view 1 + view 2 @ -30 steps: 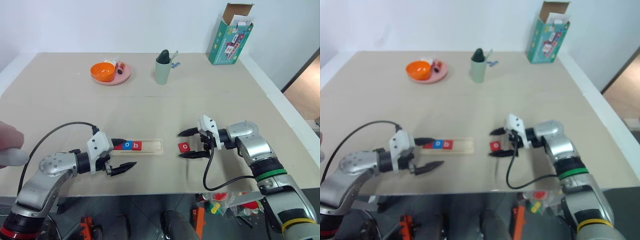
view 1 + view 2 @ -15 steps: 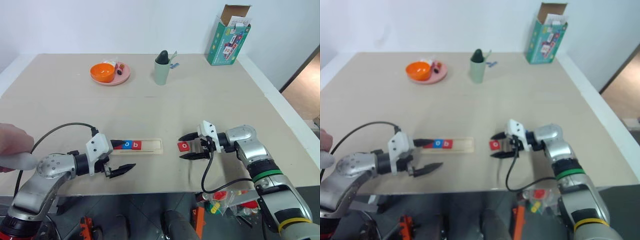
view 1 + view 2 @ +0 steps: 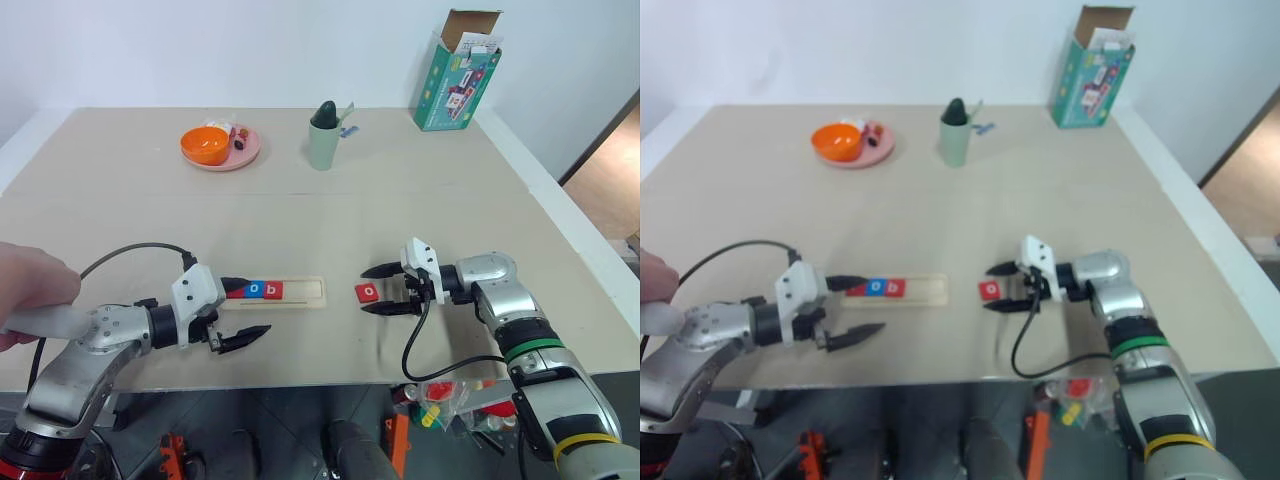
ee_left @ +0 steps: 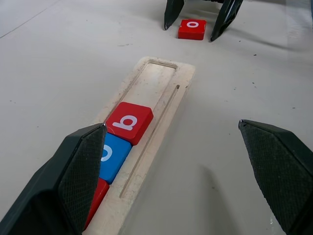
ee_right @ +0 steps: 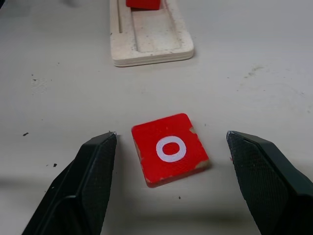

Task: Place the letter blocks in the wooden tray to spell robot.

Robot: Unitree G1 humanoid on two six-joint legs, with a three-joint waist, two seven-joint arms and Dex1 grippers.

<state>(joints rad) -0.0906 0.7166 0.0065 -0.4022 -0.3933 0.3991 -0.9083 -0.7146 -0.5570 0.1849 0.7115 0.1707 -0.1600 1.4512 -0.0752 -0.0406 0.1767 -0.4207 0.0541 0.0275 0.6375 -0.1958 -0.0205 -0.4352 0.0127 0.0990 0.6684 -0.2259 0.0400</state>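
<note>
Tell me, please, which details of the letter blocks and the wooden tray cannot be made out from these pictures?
- First tile in the wooden tray: in the left wrist view the left gripper's finger covers it, so its letter is unreadable.
- Tray's near end: cut off by the bottom edge of that view.
- Items on the pink plate behind the orange bowl: too small in the head views to identify.
- A fifth tile: not identifiable anywhere.
</note>
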